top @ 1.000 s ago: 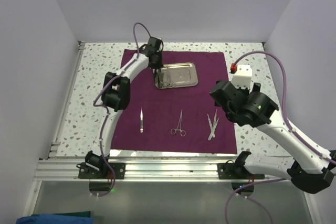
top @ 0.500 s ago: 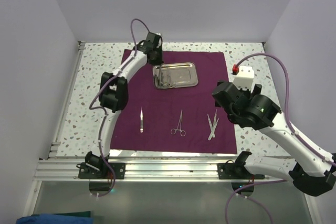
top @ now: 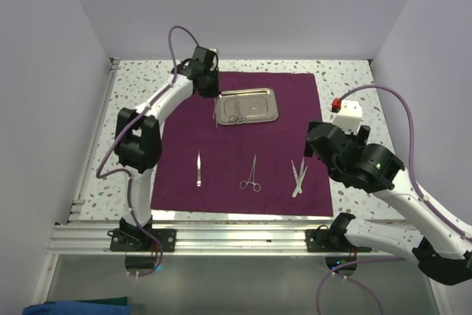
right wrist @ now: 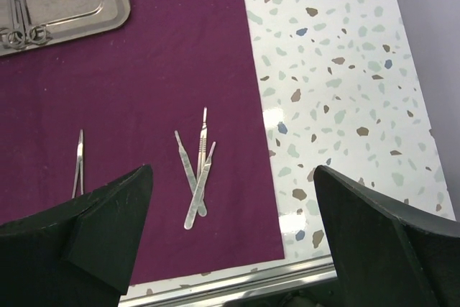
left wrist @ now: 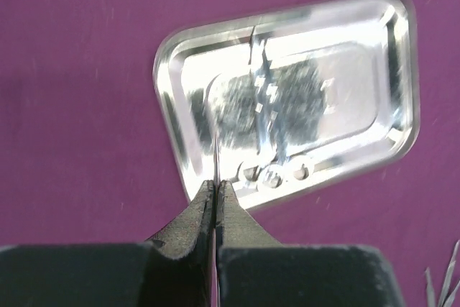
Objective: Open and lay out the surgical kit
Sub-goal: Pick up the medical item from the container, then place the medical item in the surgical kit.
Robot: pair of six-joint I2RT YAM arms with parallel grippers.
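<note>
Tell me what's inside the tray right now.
Ring-handled forceps lie in the tray, rings toward its near rim; glare hides how many. The rest of it looks bare. The left gripper, shut on a thin instrument, hangs by the tray's left end.

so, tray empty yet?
Not empty: ring-handled forceps lie in the steel tray. The left pincer, shut on a thin instrument, hangs near its edge.

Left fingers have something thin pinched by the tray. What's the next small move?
Probably swing the left gripper toward the near row and lay its thin instrument on bare cloth beside the laid-out tool: the fingers are shut on it.
</note>
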